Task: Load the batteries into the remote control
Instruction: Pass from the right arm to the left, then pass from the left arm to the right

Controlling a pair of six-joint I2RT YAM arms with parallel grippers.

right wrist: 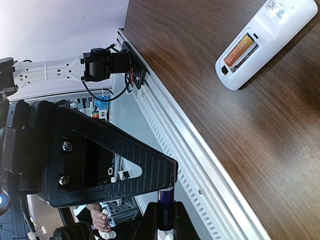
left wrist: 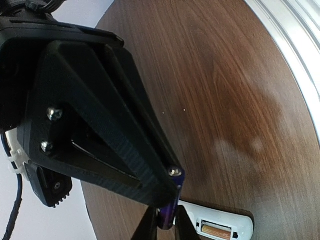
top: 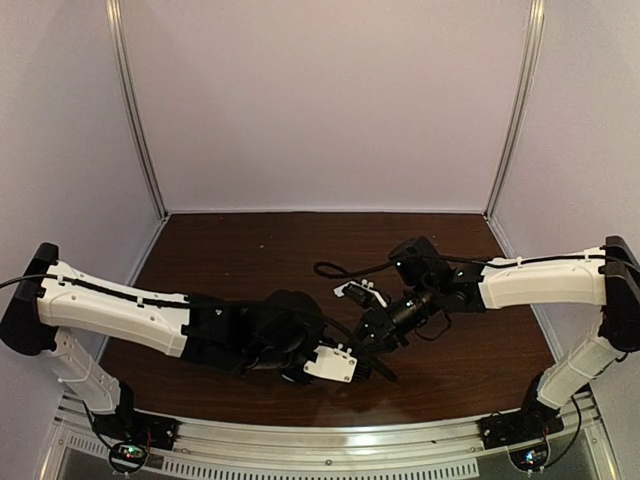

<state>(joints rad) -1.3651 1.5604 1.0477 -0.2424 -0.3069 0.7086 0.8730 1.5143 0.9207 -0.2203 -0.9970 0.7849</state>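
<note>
The white remote control point(right wrist: 272, 27) lies back-up on the dark wooden table, its battery bay open with one orange battery point(right wrist: 241, 49) inside. It also shows in the left wrist view point(left wrist: 237, 221), with the orange battery point(left wrist: 216, 231) in its bay, and in the top view point(top: 330, 362). A slim purple battery point(left wrist: 169, 210) is pinched at both ends. My left gripper point(left wrist: 172, 181) is shut on one end. My right gripper point(right wrist: 167, 186) is shut on the other end of the purple battery point(right wrist: 166, 212). Both grippers meet just above the remote, the left one point(top: 365, 362) beside the right one point(top: 372, 340).
A small white camera mount sits on my right gripper. An aluminium rail point(right wrist: 200, 165) runs along the table's near edge. Pale walls close in the back and both sides of the table point(top: 250, 250).
</note>
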